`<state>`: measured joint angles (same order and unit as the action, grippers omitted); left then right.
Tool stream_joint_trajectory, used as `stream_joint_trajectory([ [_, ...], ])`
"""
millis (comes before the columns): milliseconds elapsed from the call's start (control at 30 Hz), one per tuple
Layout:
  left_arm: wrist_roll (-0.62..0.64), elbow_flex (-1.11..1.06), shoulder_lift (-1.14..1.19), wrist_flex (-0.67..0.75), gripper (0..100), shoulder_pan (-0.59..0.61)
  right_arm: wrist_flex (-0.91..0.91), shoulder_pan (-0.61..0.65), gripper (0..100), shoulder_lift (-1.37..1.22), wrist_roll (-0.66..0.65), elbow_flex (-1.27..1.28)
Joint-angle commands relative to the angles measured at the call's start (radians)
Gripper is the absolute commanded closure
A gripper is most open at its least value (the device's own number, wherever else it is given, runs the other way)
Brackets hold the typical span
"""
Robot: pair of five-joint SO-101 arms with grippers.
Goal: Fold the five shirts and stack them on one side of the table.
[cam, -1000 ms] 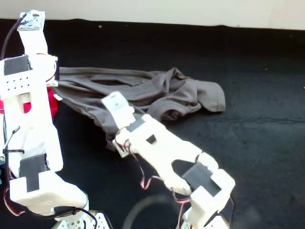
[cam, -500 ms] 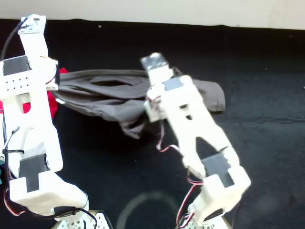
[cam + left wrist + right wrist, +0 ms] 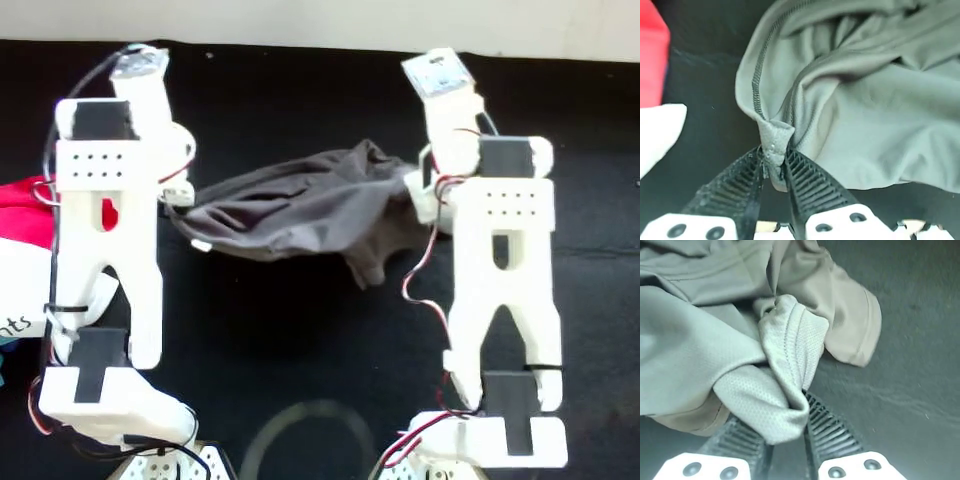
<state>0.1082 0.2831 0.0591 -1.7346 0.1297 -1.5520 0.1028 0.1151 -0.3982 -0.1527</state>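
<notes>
A grey shirt (image 3: 300, 205) hangs bunched between the two arms over the black table (image 3: 590, 250). My left gripper (image 3: 774, 167) is shut on a stitched hem of the grey shirt (image 3: 865, 110), at the shirt's left end in the high view (image 3: 190, 205). My right gripper (image 3: 785, 432) is shut on a folded mesh part of the shirt (image 3: 775, 370), at its right end in the high view (image 3: 425, 195). A sleeve (image 3: 852, 322) lies past it on the table.
A red shirt (image 3: 25, 195) and a white shirt (image 3: 25, 290) lie at the table's left edge, behind the left arm. The red shirt (image 3: 652, 55) and white shirt (image 3: 660, 130) show in the left wrist view. A pale wall (image 3: 320, 20) runs along the far side.
The right arm swung from low centre up to the right, dragging the shirt's end with it. The left arm shifted rightward. The shirt is now gathered and lifted between both grippers.
</notes>
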Motion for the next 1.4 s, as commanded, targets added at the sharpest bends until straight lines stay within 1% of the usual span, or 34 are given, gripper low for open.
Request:
stream_joint_trajectory([
  [0,0.008,-0.130,-0.035,0.006,99,-0.018,-0.024,-0.044,99.2,0.068,-0.054,0.033],
  [133,0.006,-0.389,-0.041,0.178,99,-0.048,-0.010,-0.056,99.2,0.068,-0.103,0.186],
  [300,0.003,-0.671,-0.044,0.420,99,-0.058,0.139,-0.056,99.2,0.131,-0.101,0.455],
  [400,-0.046,-0.779,-0.045,0.502,99,-0.058,0.257,-0.056,99.2,0.251,-0.101,0.651],
  [467,-0.077,-0.819,-0.045,0.520,99,-0.059,0.331,-0.056,99.2,0.334,-0.101,0.769],
  [533,-0.103,-0.817,-0.045,0.516,98,-0.059,0.372,-0.058,99.0,0.395,-0.101,0.854],
  [600,-0.135,-0.802,-0.047,0.503,93,-0.053,0.383,-0.058,98.9,0.430,-0.103,0.898],
  [667,-0.173,-0.751,-0.047,0.430,86,-0.041,0.381,-0.058,98.9,0.438,-0.103,0.912],
  [733,-0.209,-0.665,-0.047,0.334,83,-0.030,0.380,-0.058,98.9,0.438,-0.103,0.917],
  [867,-0.319,-0.449,-0.047,0.146,82,-0.044,0.380,-0.058,98.9,0.443,-0.101,0.918],
  [933,-0.397,-0.377,-0.039,0.083,82,-0.090,0.380,-0.058,98.9,0.447,-0.101,0.917],
  [1000,-0.512,-0.358,-0.038,0.052,82,-0.133,0.380,-0.058,98.9,0.447,-0.101,0.917],
  [1067,-0.588,-0.374,-0.035,0.069,82,-0.159,0.380,-0.058,98.9,0.447,-0.101,0.917],
  [1133,-0.603,-0.435,-0.035,0.132,82,-0.157,0.380,-0.058,98.9,0.447,-0.101,0.917],
  [1167,-0.605,-0.478,-0.035,0.192,82,-0.150,0.380,-0.058,98.9,0.447,-0.101,0.917],
  [1367,-0.606,-0.730,-0.035,0.529,82,0.019,0.380,-0.058,98.9,0.447,-0.101,0.917],
])
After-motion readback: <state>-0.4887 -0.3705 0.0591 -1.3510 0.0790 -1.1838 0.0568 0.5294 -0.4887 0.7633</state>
